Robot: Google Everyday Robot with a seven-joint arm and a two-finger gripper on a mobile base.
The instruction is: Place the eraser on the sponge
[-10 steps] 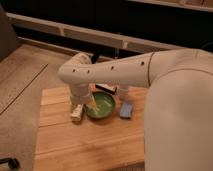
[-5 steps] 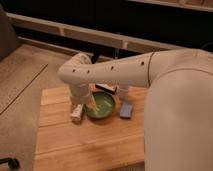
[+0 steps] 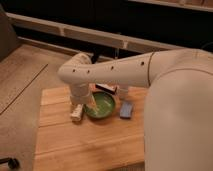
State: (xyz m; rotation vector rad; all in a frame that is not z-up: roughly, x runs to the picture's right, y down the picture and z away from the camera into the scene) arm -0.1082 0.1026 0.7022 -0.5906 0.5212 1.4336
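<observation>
The sponge [image 3: 126, 109] is a small light-blue pad lying flat on the wooden table [image 3: 75, 145], just right of a green bowl [image 3: 104, 109]. The eraser [image 3: 107, 89] shows as a small dark block with a pale band behind the bowl's far rim, partly covered by my arm. My arm reaches in from the right and bends down at the left. The gripper [image 3: 90, 103] hangs over the bowl's left edge, well left of the sponge and in front of the eraser.
A whitish bar-shaped box [image 3: 76, 113] lies on the table against the bowl's left side, under my wrist. The table's left edge drops to a smooth floor. A dark wall with a long rail runs behind the table.
</observation>
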